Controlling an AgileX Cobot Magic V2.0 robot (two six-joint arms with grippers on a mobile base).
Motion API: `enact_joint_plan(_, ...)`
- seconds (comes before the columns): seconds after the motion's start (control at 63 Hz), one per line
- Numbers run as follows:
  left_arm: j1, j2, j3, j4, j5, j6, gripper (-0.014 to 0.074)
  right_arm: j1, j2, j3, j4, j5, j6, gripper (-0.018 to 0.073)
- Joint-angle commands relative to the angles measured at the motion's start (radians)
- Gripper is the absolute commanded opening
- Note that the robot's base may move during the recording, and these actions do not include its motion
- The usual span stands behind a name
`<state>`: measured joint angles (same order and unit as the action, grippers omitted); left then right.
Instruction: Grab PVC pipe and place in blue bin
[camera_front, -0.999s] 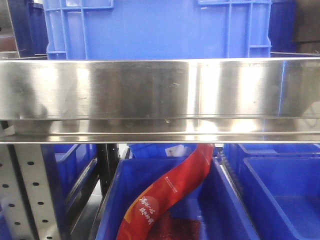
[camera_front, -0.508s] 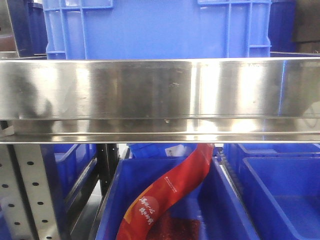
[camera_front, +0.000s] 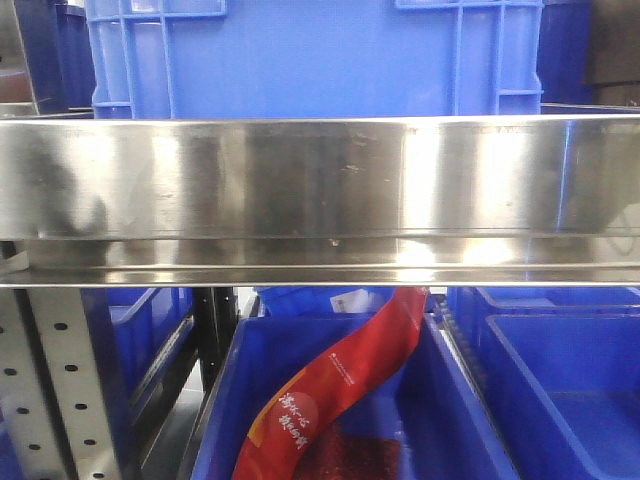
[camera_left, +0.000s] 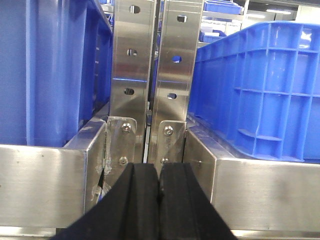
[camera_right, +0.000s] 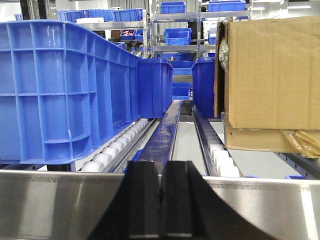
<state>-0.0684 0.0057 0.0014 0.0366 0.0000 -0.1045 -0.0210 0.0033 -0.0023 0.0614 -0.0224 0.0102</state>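
Observation:
The PVC pipe is out of view in every frame. A large blue bin (camera_front: 315, 55) stands on the upper shelf in the front view. It may be the same bin that fills the right of the left wrist view (camera_left: 260, 90) and the left of the right wrist view (camera_right: 65, 90). My left gripper (camera_left: 159, 172) is shut and holds nothing, facing two steel uprights. My right gripper (camera_right: 161, 167) is also shut on nothing, just short of the steel shelf rail (camera_right: 60, 200).
A wide steel rail (camera_front: 320, 200) crosses the front view. Below it a blue bin (camera_front: 450, 420) holds a red packet (camera_front: 340, 390), with more blue bins (camera_front: 560, 380) beside. A cardboard box (camera_right: 270, 80) sits right of the roller lanes (camera_right: 120, 145). Perforated steel uprights (camera_left: 131, 75) separate shelf bays.

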Motion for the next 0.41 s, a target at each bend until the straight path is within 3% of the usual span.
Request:
enact_joint_plan(0.0, -0.005, -0.006, -0.001, -0.004, -0.024, -0.001, -0.0111, -0.006, -0.003, 0.002, 0.002, -0.023, -0.003, -0.0168)
enact_joint_plan(0.397, -0.005, -0.006, -0.001, -0.004, -0.024, -0.001, -0.0111, -0.006, -0.003, 0.002, 0.002, -0.023, -0.003, -0.0168)
